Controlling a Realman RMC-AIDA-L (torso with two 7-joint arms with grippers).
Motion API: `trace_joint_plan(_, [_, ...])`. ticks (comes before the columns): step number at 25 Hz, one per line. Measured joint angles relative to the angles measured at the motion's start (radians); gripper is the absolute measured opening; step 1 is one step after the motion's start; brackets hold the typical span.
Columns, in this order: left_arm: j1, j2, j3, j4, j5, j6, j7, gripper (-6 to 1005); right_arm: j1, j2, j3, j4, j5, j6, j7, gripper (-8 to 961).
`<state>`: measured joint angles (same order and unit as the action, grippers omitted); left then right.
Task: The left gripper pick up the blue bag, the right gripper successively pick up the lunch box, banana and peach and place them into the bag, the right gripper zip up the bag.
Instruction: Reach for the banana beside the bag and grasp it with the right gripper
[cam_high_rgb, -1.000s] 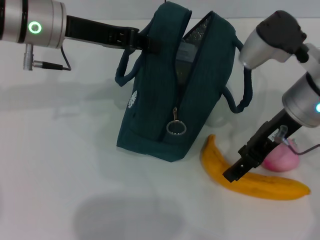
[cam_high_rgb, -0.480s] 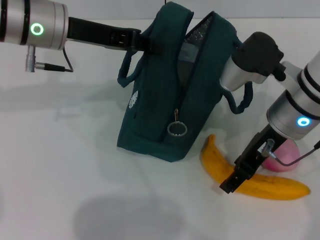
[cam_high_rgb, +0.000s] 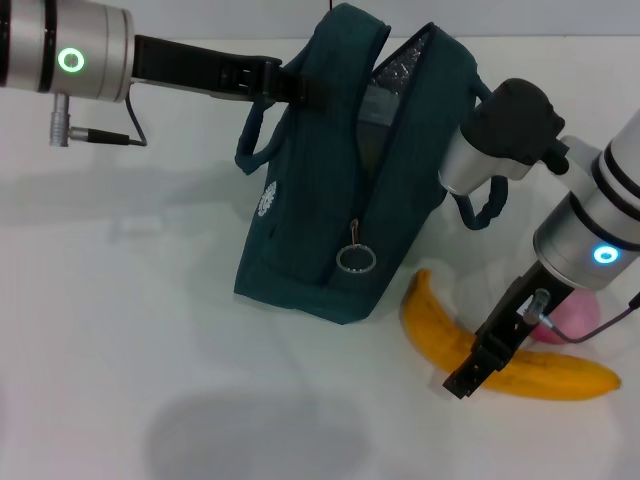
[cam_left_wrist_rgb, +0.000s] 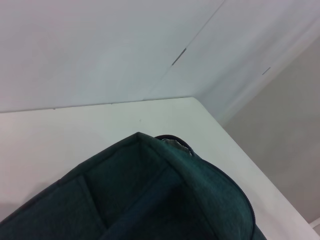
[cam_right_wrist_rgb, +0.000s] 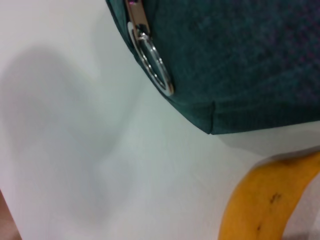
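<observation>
The blue bag stands upright on the white table, its top unzipped, and my left gripper is shut on its upper edge by the handle. A grey shape shows inside the opening; I cannot tell whether it is the lunch box. The zipper ring hangs low on the front seam. The banana lies to the right of the bag, with my right gripper down against its middle. The pink peach sits just behind it, partly hidden by the arm. The right wrist view shows the bag's corner, the ring and the banana.
The bag's right handle loop hangs close to my right arm's elbow. Bare white table spreads to the left and front of the bag. The left wrist view shows the bag's top and the table's far corner.
My right arm has swung left towards the bag and its gripper has dropped lower onto the banana's middle. The left arm and the bag have stayed still.
</observation>
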<state>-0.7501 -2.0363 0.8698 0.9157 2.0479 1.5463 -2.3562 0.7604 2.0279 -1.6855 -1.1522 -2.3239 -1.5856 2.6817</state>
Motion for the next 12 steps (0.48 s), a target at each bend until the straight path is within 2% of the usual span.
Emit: trace_joint_plan(12, [0.001,-0.001,0.0,0.0,0.0,0.002,0.002,54,-0.002,0.0,-0.007,0.0,0.0,0.006,0.003,761])
